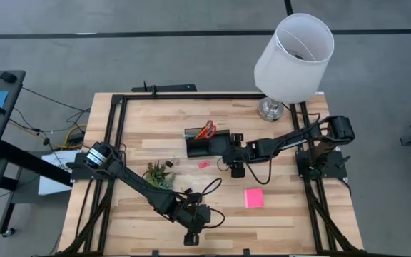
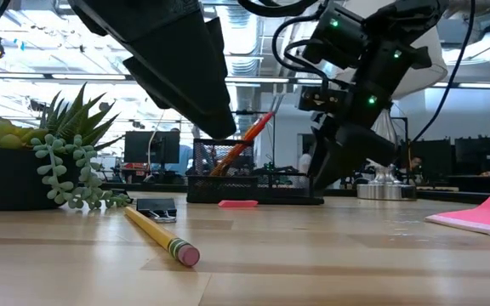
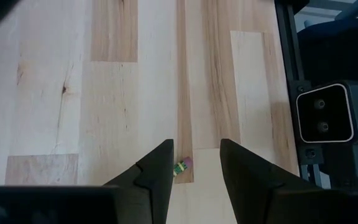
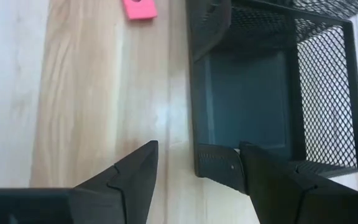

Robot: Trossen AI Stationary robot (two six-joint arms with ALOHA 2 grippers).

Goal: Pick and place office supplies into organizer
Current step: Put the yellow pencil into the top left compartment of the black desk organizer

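The organizer [image 1: 209, 143] stands on the desk [image 1: 284, 214] near its far middle, in front of the lamp [image 1: 293, 57]. Red scissors [image 1: 207, 130] stand in its taller mesh box. The right gripper [image 4: 194, 163] hangs just over the low flat section at the organizer's right end, with its jaws apart and holding nothing. A small pink eraser [image 1: 204, 164] lies on the desk just in front of the organizer. The pink sticky pad [image 1: 254, 198] lies nearer the front. The left gripper [image 3: 194, 163] is low over the front edge, jaws apart, above the eraser end of a yellow pencil [image 2: 160, 238]. A small plant [image 1: 159, 173] is beside the left arm.
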